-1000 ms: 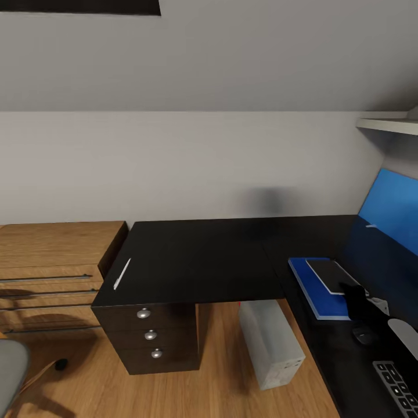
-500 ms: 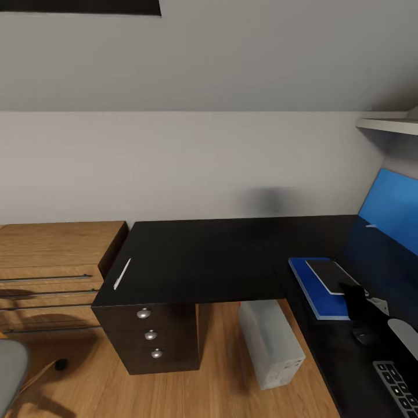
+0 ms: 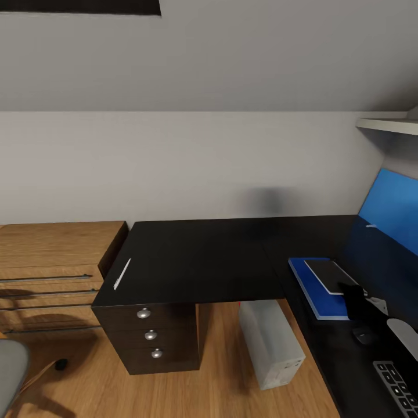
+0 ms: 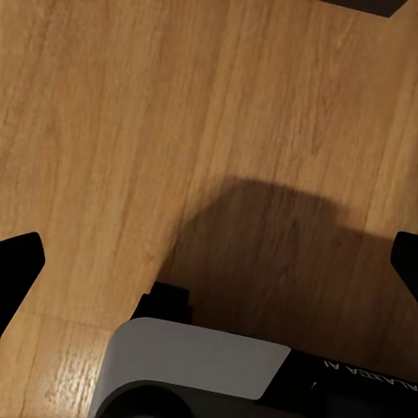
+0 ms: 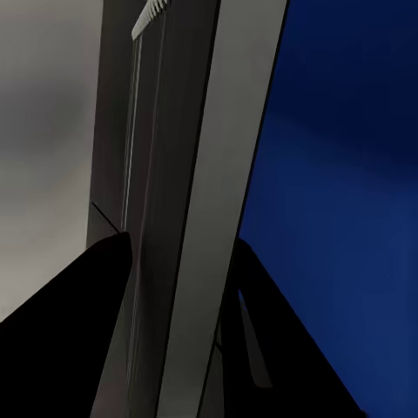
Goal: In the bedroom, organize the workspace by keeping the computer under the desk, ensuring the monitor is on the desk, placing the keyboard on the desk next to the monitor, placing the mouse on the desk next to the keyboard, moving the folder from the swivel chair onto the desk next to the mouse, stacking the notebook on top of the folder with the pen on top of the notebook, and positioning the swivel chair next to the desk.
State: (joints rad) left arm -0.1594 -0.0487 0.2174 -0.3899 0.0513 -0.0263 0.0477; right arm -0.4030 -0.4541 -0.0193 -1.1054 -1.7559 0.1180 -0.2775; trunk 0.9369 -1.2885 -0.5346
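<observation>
Grey notebook [image 3: 331, 276] lies flat on the blue folder [image 3: 307, 284], which sits on the right wing of the black counter [image 3: 203, 255], so that part of the stack looks done. The right fingers [image 3: 354, 299] hang at the notebook's near corner. From the right wrist they stand one on each side of the notebook's [image 5: 187, 174] pale edge, with the folder's blue [image 5: 348, 174] beside it. I cannot tell whether they are pinching it or have let go.

Over the last second almost nothing has changed. The dark fingers have only shifted a touch at that corner, and the notebook and folder have stayed put. I read that as a placement being finished, not a new carry.

Just beyond, the mouse [image 3: 364, 335] and the keyboard [image 3: 397, 389] lie on the same wing, and the computer [image 3: 270, 342] stands on the floor under the counter. The pen [image 3: 122, 273] lies well apart at the counter's far left end by the wooden dresser [image 3: 58, 255], so it is probably the next thing to fetch. The swivel chair [image 3: 8, 366] shows at the lower left corner. The left fingers [image 4: 17, 261] are spread wide over the wooden floor [image 4: 104, 104], holding nothing.
</observation>
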